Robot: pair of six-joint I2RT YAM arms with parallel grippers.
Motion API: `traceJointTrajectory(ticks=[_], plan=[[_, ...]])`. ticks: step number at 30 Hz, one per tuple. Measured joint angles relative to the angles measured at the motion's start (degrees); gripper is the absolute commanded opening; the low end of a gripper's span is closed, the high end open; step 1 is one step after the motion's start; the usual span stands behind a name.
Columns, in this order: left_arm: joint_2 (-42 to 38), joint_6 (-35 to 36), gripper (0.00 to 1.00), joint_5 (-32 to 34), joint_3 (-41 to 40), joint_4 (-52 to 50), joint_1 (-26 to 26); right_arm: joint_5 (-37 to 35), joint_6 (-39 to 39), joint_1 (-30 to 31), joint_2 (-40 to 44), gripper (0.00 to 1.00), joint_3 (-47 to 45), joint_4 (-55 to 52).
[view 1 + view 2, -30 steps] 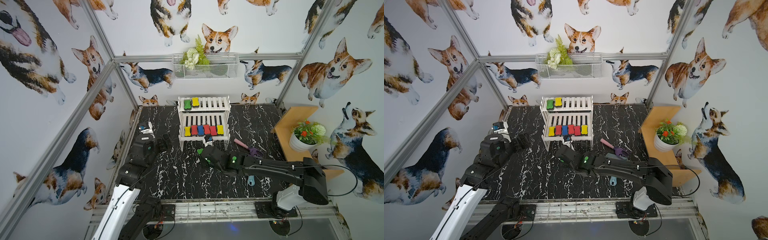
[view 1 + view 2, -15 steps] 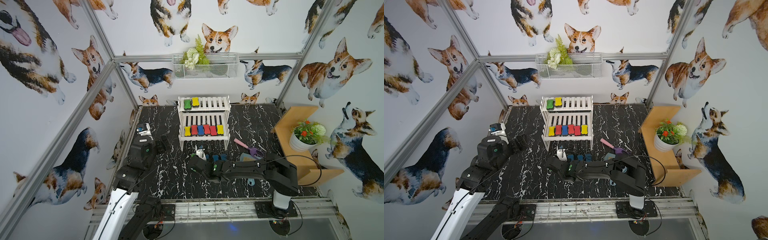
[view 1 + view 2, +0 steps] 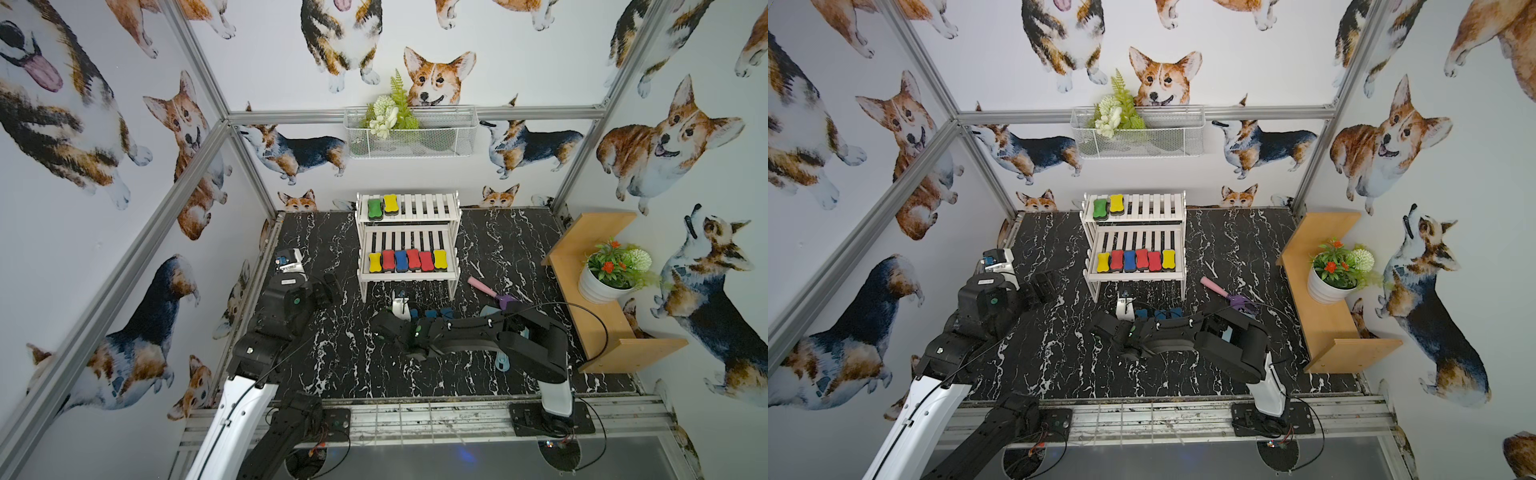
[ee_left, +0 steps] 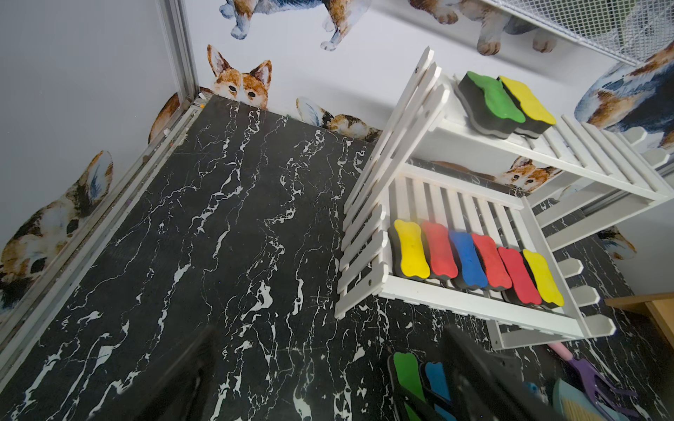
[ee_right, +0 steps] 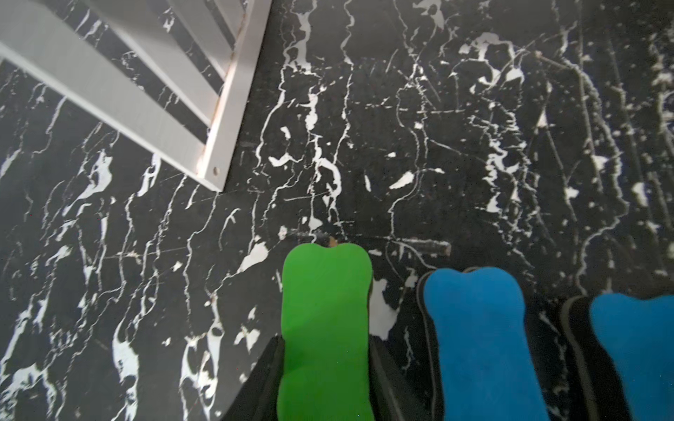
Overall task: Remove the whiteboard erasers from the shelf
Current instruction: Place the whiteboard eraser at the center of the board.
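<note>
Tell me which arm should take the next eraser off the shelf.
Left. The left hand is open, empty and faces the shelf and its lower row of erasers. The right hand is closed on a green eraser.

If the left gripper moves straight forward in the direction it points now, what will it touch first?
Probably the shelf, at its near front leg. The left gripper also tilts downward, so the table might come first.

Erasers (image 3: 401, 260) sitting on the shelf (image 3: 409, 275)
Six are lining the lower tier (image 3: 409, 243); two are lying at the upper tier's (image 3: 428, 206) left end.
</note>
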State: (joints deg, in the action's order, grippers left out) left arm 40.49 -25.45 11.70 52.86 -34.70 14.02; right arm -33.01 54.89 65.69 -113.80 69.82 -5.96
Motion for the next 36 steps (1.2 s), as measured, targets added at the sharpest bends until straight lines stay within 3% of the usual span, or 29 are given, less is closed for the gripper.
traceJointTrajectory(ticks=[7,12,16,25,36], plan=[[-0.3,0.2,1.00,0.0,-0.5,0.0,0.0,0.0,0.2,-0.4,-1.2,0.43,0.0,0.0],[0.2,0.4,1.00,0.0,-1.1,0.0,0.0,0.0,0.5,-0.9,-1.4,0.61,0.0,0.0],[0.2,0.4,1.00,-0.2,-1.3,0.1,0.0,0.0,0.5,-0.8,-1.3,0.67,-0.1,0.2],[0.5,0.2,1.00,-1.3,-2.3,0.4,0.0,0.5,-2.1,0.2,3.2,0.67,-0.9,0.9],[0.2,-2.1,1.00,-4.7,-8.0,2.6,0.0,9.4,-12.9,1.1,14.6,0.66,-0.5,-0.7]])
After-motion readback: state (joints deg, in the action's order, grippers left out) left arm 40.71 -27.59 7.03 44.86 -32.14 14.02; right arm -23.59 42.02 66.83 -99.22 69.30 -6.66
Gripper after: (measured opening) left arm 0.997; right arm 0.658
